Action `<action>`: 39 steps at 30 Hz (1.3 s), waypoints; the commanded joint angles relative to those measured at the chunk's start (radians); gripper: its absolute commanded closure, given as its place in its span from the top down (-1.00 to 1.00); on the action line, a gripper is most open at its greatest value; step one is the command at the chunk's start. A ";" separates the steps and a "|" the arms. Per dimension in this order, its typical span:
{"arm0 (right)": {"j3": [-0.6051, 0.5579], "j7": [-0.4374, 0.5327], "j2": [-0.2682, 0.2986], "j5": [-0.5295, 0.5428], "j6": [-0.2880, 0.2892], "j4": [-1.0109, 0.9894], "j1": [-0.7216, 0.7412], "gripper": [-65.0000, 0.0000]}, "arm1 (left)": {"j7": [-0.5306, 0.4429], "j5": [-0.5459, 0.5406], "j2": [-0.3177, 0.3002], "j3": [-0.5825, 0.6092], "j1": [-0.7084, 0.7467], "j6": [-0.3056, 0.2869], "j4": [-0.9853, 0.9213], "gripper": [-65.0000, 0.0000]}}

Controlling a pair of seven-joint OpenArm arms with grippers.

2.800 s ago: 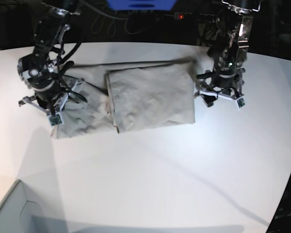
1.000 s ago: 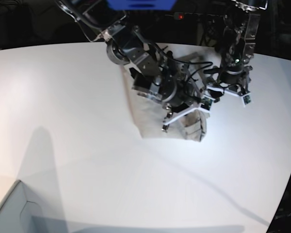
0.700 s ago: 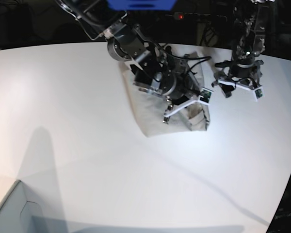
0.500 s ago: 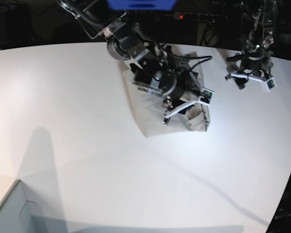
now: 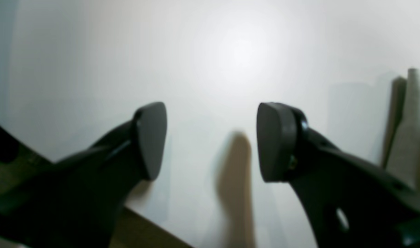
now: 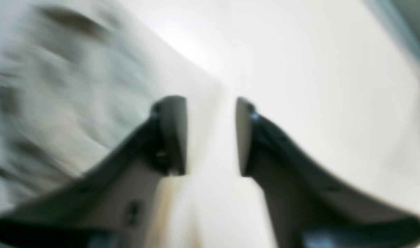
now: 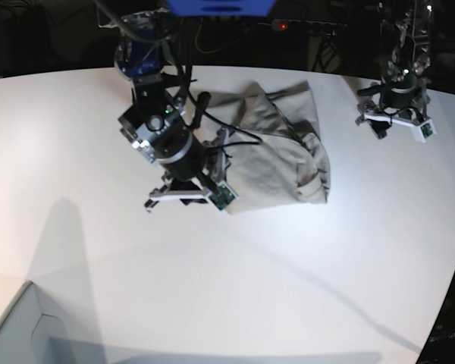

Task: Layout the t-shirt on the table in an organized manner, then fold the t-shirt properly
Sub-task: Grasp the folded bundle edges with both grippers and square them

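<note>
The t-shirt (image 7: 277, 148) lies folded into a compact grey-beige bundle on the white table (image 7: 288, 265), right of centre. My right gripper (image 7: 186, 197) hovers at the bundle's lower left edge. Its wrist view is blurred, with the t-shirt (image 6: 58, 86) to the left of the fingers. That right gripper (image 6: 210, 136) is open with a narrow gap and only table between the pads. My left gripper (image 7: 394, 125) hangs at the far right, apart from the shirt. In its wrist view the left gripper (image 5: 210, 141) is open wide over bare table (image 5: 230, 51).
A grey box corner (image 7: 15, 334) juts in at the bottom left. The table's curved far edge (image 7: 76, 72) borders a dark area with cables. A blue object (image 7: 220, 6) sits at the top centre behind the arms.
The right arm has pulled back to the left off the folded shirt and its jaws have widened. The shirt stays as a bundle. The left arm holds still at the far right.
</note>
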 commanded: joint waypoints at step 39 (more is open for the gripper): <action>-0.228 0.028 0.017 0.019 0.126 0.094 -0.155 -1.00 | -0.019 0.003 -0.009 -0.063 -0.002 0.001 0.032 0.24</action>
